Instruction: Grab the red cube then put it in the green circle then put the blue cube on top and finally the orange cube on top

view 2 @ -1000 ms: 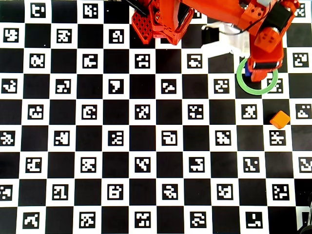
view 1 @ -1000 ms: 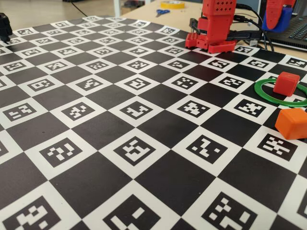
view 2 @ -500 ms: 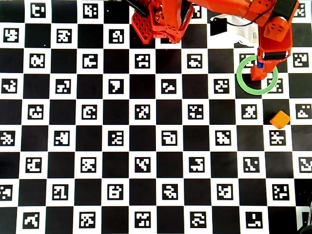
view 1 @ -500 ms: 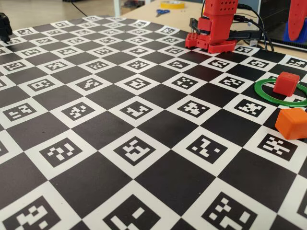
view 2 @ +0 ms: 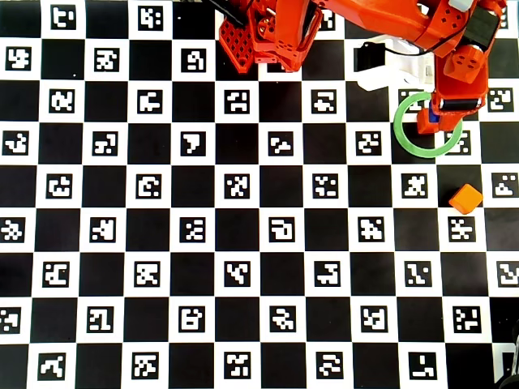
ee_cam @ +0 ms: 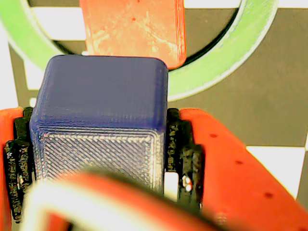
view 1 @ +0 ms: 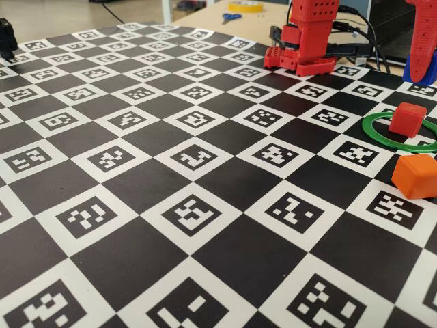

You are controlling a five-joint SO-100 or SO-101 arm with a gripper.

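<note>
Pincer point(ee_cam: 98, 159): closed on the blue cube point(ee_cam: 101, 125), its 2 red jaws pressed against the cube's left and right sides in the wrist view.
Blue cube: held clear of the bench, above the green circle point(ee_cam: 221, 53); in the overhead view only a sliver of blue point(view 2: 435, 117) shows under the arm.
Red cube point(view 1: 407, 119): sitting inside the green circle point(view 1: 374, 130) near the right edge of the fixed view; in the wrist view its top face point(ee_cam: 132, 29) lies just beyond the blue cube.
Green circle: flat on the checkered bench point(view 2: 243, 267), at upper right in the overhead view point(view 2: 405, 139), partly covered by the arm.
Orange cube point(view 2: 465, 198): alone on the bench, outside the ring, below and to its right in the overhead view; in the fixed view it point(view 1: 416, 175) stands nearer the camera than the red cube.
Arm base point(view 1: 305, 48): red, at the far edge of the bench.
Scissors point(view 1: 231, 17): blue-handled, on the wooden surface behind.
</note>
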